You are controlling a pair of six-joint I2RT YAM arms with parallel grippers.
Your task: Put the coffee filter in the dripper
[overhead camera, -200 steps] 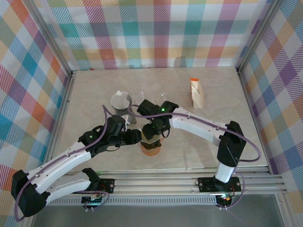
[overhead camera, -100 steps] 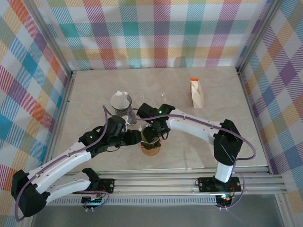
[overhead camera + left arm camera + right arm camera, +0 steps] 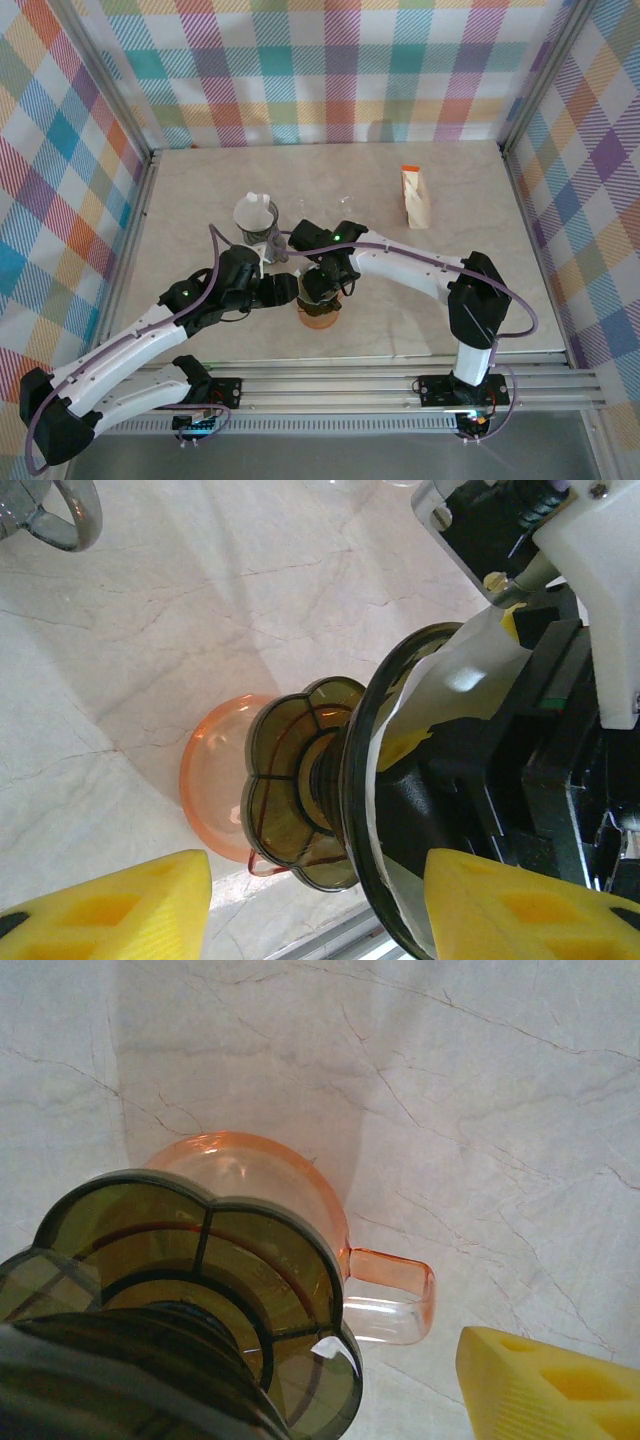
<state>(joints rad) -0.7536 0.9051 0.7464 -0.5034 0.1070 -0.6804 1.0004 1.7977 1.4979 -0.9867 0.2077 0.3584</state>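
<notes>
- Coffee filter [image 3: 440,695]: white paper, lying inside the mouth of the dripper [image 3: 300,770], with one edge sticking out past the rim.
- Right gripper [image 3: 322,285]: hanging directly above the filter and nearer to it than the other gripper. Whether its jaws are pinching the paper cannot be told.
- Dripper: sitting on the orange cup [image 3: 210,780], long axis upright, mouth facing up.
- Left gripper [image 3: 318,880]: jaws spread, flanking the dripper from the side; contact unclear.
- Seating is probably calling for a straight downward push.
</notes>
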